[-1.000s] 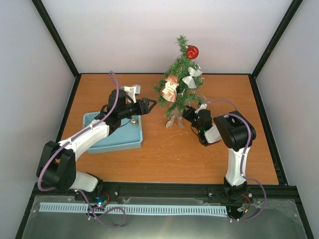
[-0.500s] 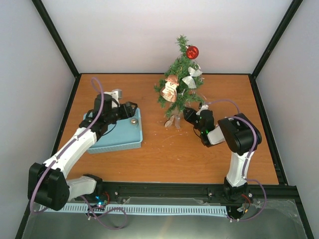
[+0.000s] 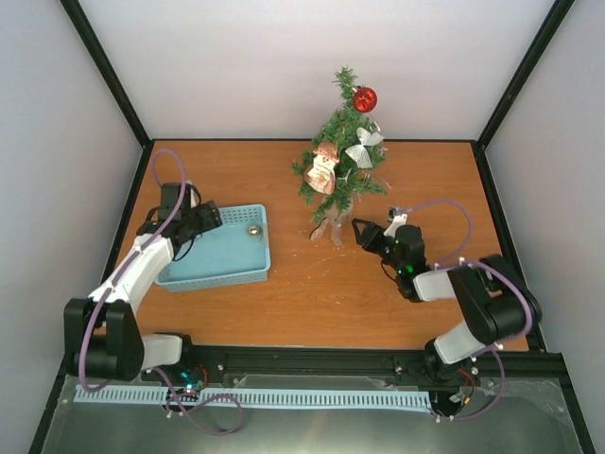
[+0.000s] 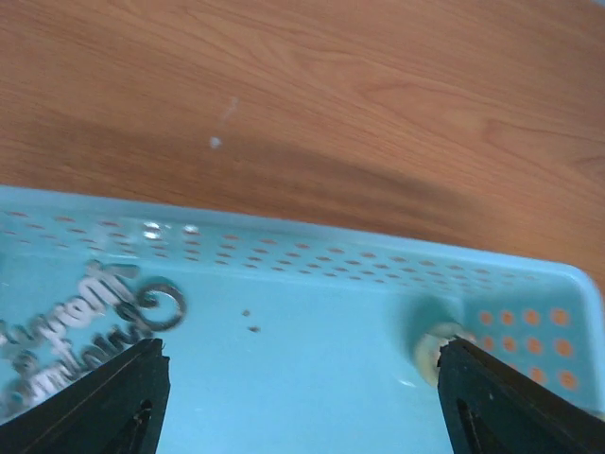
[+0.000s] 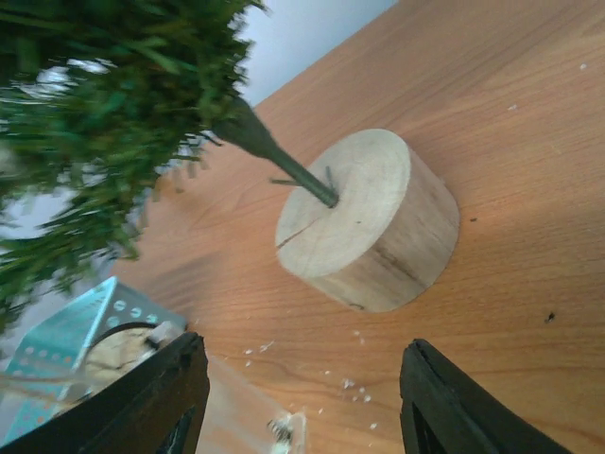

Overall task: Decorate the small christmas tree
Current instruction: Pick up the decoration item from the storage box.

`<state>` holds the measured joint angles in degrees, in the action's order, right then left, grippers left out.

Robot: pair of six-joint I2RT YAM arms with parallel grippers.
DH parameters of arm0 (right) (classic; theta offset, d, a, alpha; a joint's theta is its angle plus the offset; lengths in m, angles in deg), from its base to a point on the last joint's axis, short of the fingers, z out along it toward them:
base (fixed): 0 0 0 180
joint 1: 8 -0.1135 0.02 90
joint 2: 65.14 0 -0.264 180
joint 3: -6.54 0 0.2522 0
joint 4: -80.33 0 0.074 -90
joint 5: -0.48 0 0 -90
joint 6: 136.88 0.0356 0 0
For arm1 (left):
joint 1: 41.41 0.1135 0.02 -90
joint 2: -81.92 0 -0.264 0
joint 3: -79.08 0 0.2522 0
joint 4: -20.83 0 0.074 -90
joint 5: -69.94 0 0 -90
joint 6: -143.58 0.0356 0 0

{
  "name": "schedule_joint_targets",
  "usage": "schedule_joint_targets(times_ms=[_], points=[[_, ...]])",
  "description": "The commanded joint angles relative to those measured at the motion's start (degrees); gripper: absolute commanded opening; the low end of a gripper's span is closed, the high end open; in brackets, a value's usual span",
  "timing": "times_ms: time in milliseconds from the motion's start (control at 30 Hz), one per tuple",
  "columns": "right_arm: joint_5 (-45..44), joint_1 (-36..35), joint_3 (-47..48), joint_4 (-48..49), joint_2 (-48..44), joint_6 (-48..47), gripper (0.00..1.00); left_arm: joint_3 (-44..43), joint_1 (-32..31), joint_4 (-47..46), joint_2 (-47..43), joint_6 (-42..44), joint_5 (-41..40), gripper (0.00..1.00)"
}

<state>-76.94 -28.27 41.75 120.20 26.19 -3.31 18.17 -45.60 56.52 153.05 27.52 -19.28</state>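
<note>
The small christmas tree (image 3: 342, 142) stands at the back of the table on a round wooden base (image 5: 369, 222). It carries a red ball (image 3: 365, 98), a silver bow (image 3: 364, 148) and a small figure ornament (image 3: 324, 167). A clear ornament (image 3: 326, 230) shows at its foot. My right gripper (image 3: 364, 232) is open just right of the base, empty, its fingers (image 5: 165, 402) apart from the wood. My left gripper (image 3: 210, 218) is open and empty over the blue basket (image 3: 213, 281). Inside the basket lie a silver ball (image 3: 253, 229) and a silver script ornament (image 4: 85, 312).
The basket sits on the left half of the wooden table, its perforated wall (image 4: 284, 255) near my left fingers. White walls and a black frame enclose the table. Small white flecks (image 5: 354, 383) lie on the wood by the tree base.
My left arm has drawn back from the tree to the basket's far left, opening wider. My right gripper has opened and backed away from the tree's trunk toward the near right.
</note>
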Motion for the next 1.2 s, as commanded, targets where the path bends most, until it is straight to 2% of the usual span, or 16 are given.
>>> schedule_joint_targets(times_ms=[0, 100, 267, 467, 667, 867, 1033, 1167], points=[[-0.66, -0.11, -3.24, -7.88, -9.88, -6.19, 0.58, -2.80, 3.63, 1.15, 5.44, 6.38, -2.89, 0.78], [-1.90, -0.49, -4.71, -13.87, -17.95, -8.79, 0.59, -2.83, 7.20, -0.61, 9.01, 7.19, 3.48, 0.76], [-6.20, -1.89, -4.92, -23.20, -31.09, -13.09, 0.60, -2.15, 7.57, -3.38, 12.03, 8.55, 8.42, 0.78], [-7.35, -2.03, -4.63, -29.27, -43.92, -13.69, 0.62, -1.22, 7.62, -5.75, 17.67, 7.08, 9.09, 0.78], [-9.56, -2.03, -3.79, -35.61, -54.16, -14.96, 0.64, 1.53, 7.62, -9.70, 18.61, 2.76, 7.80, 0.78], [-11.00, -2.05, -3.40, -39.76, -59.21, -16.46, 0.65, 4.40, 7.53, -13.98, 19.02, -1.49, 11.58, 0.75], [-10.59, -2.04, -3.97, -39.70, -59.63, -16.06, 0.65, 9.30, 6.47, -17.90, 16.43, -4.04, 15.06, 0.68], [-10.43, -2.05, -3.90, -39.80, -59.35, -16.06, 0.65, 10.50, 4.36, -17.96, 13.28, -4.41, 17.15, 0.66]])
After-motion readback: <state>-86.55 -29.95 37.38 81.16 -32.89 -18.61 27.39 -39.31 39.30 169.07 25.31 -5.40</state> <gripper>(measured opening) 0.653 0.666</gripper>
